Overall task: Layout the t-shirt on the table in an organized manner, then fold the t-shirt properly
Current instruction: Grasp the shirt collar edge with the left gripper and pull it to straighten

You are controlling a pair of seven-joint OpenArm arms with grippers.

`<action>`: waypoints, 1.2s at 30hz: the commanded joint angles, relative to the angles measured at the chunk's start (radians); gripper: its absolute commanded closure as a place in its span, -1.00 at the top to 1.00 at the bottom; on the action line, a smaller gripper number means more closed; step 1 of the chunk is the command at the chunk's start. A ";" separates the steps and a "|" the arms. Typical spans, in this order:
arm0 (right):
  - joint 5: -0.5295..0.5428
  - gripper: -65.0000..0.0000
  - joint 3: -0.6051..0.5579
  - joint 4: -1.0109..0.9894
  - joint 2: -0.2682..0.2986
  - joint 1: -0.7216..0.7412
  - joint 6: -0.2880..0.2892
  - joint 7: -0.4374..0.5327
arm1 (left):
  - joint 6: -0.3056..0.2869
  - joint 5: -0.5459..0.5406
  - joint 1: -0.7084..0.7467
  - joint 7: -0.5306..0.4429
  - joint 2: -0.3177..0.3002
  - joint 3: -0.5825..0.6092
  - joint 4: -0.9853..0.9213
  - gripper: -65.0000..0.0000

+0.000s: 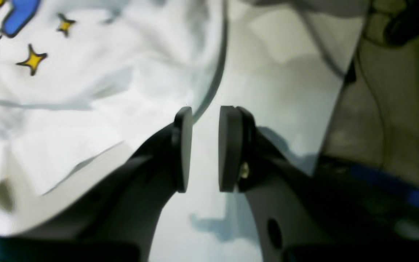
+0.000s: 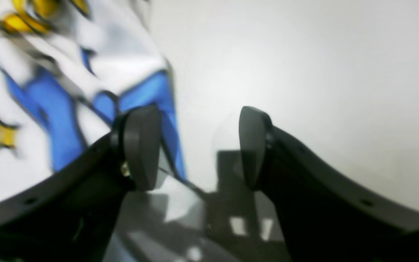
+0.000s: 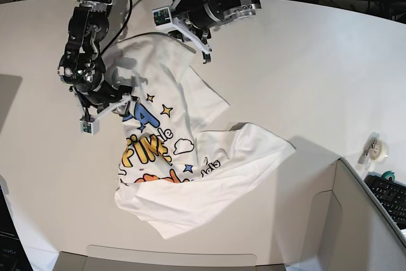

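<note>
The white t-shirt (image 3: 190,182) lies crumpled on the table (image 3: 304,61), its lower part folded over the blue, yellow and orange print. My left gripper (image 3: 204,52) hovers at the shirt's far edge. In the left wrist view this gripper (image 1: 205,120) is open a narrow gap with bare table (image 1: 275,91) between the pads, and the shirt (image 1: 104,91) lies just left of it. My right gripper (image 3: 120,103) is at the shirt's left side. In the right wrist view it (image 2: 196,116) stands wide open, one finger over the blue print of the shirt (image 2: 96,72), holding nothing.
A grey bin (image 3: 361,220) stands at the front right, with a tape roll (image 3: 377,149) and a keyboard (image 3: 390,195) beside it. The table's edge (image 1: 333,127) runs just behind my left gripper, with cables beyond it.
</note>
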 commanded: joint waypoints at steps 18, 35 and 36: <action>0.006 0.06 -0.073 0.018 -0.161 -0.063 0.002 -0.067 | 0.099 0.663 0.162 -0.118 -0.111 0.211 0.017 -0.35; 0.007 0.06 0.136 0.323 -0.094 -0.196 0.000 -0.067 | 0.099 0.661 0.208 -0.203 -0.119 0.217 -0.042 -0.34; 0.007 0.06 0.142 0.328 -0.094 -0.198 0.000 -0.067 | 0.099 0.661 0.208 -0.203 -0.119 0.217 -0.055 -0.34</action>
